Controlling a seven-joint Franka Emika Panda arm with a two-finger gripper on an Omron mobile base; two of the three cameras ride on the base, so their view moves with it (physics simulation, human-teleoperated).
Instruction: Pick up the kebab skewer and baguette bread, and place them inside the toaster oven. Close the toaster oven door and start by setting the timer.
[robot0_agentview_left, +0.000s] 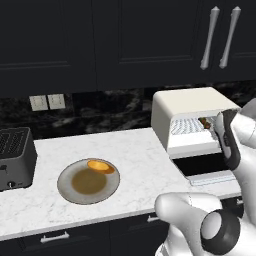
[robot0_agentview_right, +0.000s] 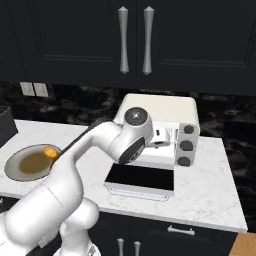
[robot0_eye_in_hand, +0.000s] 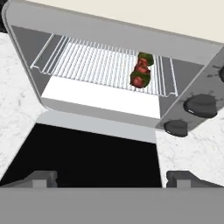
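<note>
Kebab skewer, a short stick threaded with red and dark chunks, lies on the silver wire rack inside the cream-white boxy toaster oven, ahead of the two-finger gripper and a little to the right of its centre line in the hand view. Nearest to the gripper, directly below and in front of its two dark fingertips, the dark glass toaster oven door with its cream-white frame hangs folded down flat, open toward the robot. The fingertips stand well apart with nothing between them, so the gripper is open and empty, hovering just above the outer edge of that door and pointed into the oven mouth. Beyond the door comes the pale oven floor, then the rack with the skewer resting toward its right end. To the right of the opening sit the dark round knobs on the oven's control panel. In the left base view, well off to the gripper's left on the white marble counter, a round grey plate with a brown centre carries the small orange-golden oval baguette bread at its far right rim. Farther left stands a dark grey slot toaster, and behind everything run the black upper cabinets with long silver handles.
</note>
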